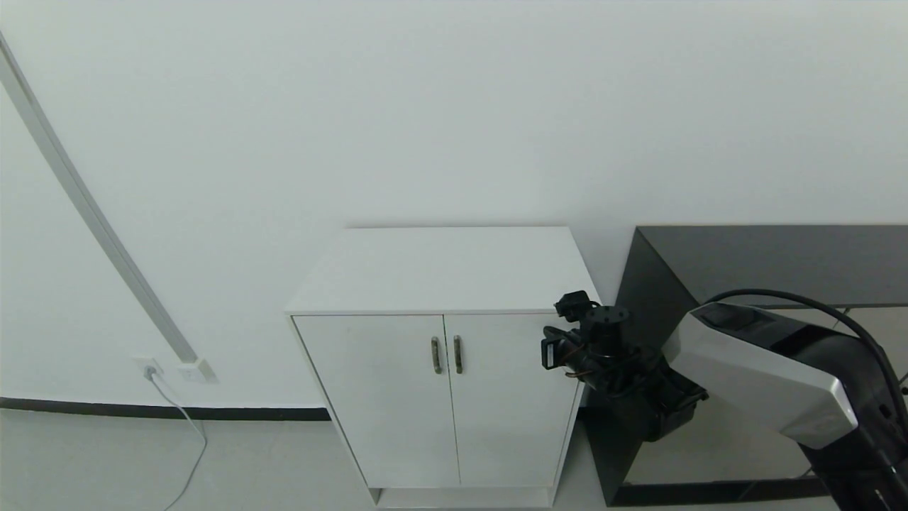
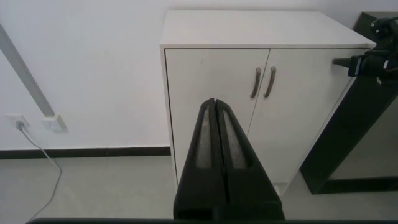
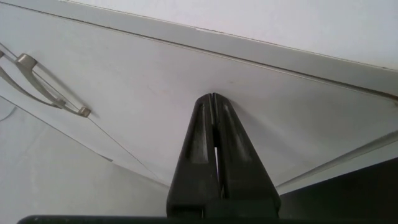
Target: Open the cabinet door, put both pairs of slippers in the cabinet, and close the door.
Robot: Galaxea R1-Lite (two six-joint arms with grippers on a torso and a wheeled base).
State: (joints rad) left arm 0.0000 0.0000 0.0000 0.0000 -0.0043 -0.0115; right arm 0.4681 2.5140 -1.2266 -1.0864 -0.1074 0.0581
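A white cabinet [image 1: 440,273] stands against the wall with both doors shut. Two metal handles [image 1: 447,355] sit side by side at the middle seam. My right gripper [image 1: 548,353] is shut and empty, held close in front of the right door [image 3: 155,93] near its upper outer corner; the handles [image 3: 43,87] lie off to one side of it. My left gripper [image 2: 214,102] is shut and empty, held back from the cabinet [image 2: 261,31], facing the left door [image 2: 211,74]. The right gripper [image 2: 349,64] also appears there at the cabinet's right edge.
A dark, glossy piece of furniture [image 1: 752,255] stands directly right of the cabinet. On the wall to the left are a socket [image 1: 149,369] with a white cable [image 1: 191,440] running to the floor, and a slanted white conduit [image 1: 85,206]. Bare floor lies before the cabinet.
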